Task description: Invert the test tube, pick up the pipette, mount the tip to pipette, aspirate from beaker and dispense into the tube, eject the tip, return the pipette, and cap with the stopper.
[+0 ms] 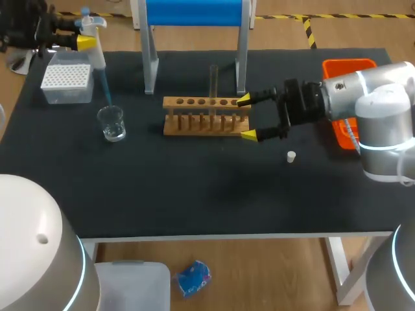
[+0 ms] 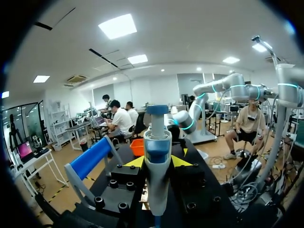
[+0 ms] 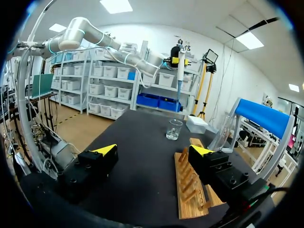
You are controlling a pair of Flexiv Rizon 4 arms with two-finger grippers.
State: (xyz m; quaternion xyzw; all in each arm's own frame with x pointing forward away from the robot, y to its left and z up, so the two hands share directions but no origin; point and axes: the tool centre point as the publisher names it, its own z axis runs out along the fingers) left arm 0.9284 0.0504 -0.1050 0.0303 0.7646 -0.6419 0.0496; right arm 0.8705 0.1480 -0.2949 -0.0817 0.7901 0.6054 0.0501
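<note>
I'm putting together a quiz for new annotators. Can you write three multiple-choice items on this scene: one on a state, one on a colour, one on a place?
1. The test tube is
A. standing in the rack
B. lying flat
C. held by a gripper

2. The bin at the table's right edge is
A. green
B. purple
C. orange

3. The stopper lies
A. on the test tube
B. on the bare table
C. in the bin

Answers:
1. A: the head view shows it rising upright from a hole in the rack.
2. C: its rim is bright orange.
3. B: it sits alone on the dark tabletop, apart from the rack.
</note>
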